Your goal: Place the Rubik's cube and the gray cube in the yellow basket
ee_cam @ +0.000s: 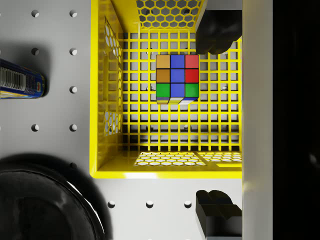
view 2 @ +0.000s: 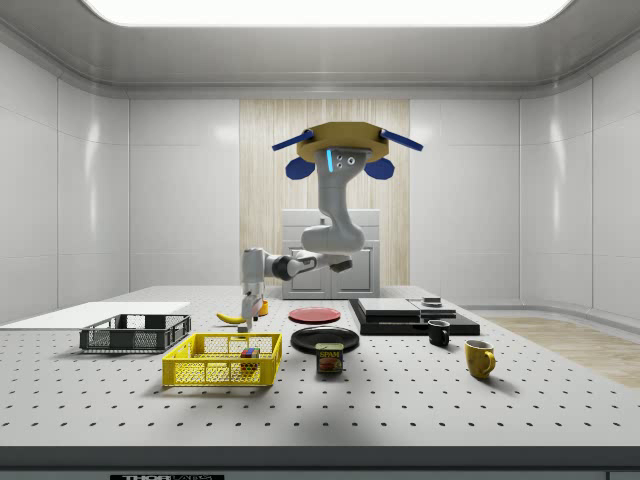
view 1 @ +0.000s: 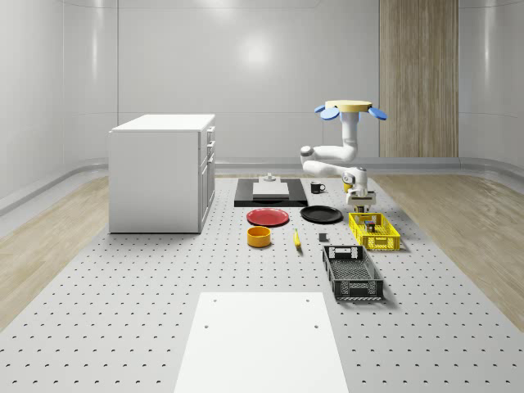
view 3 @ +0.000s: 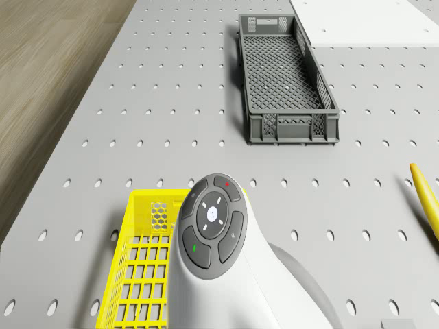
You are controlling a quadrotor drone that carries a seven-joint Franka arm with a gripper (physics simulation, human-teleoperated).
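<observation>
The Rubik's cube (ee_cam: 177, 79) lies on the floor of the yellow basket (ee_cam: 98, 100), near one end, and shows through the basket's mesh wall in the side view (view 2: 247, 352). My gripper (ee_cam: 216, 122) hangs straight down over that end of the yellow basket (view 1: 385, 244), a little above its rim. Its black fingers (ee_cam: 216, 31) stand wide apart, open, with nothing between them. The drone (view 1: 354, 108) hovers high over the table just behind the basket, with the arm bent down from it. In the side view, the gripper (view 2: 250, 308) sits above the basket (view 2: 215, 372).
A black crate (view 1: 352, 274) stands in front of the yellow basket, and a blue can behind it. A black plate (view 1: 321, 214), a red plate (view 1: 268, 217), an orange bowl (view 1: 259, 237) and a banana (view 1: 296, 239) lie towards the whole-scene view's left. A white cabinet (view 1: 160, 172) stands farther left.
</observation>
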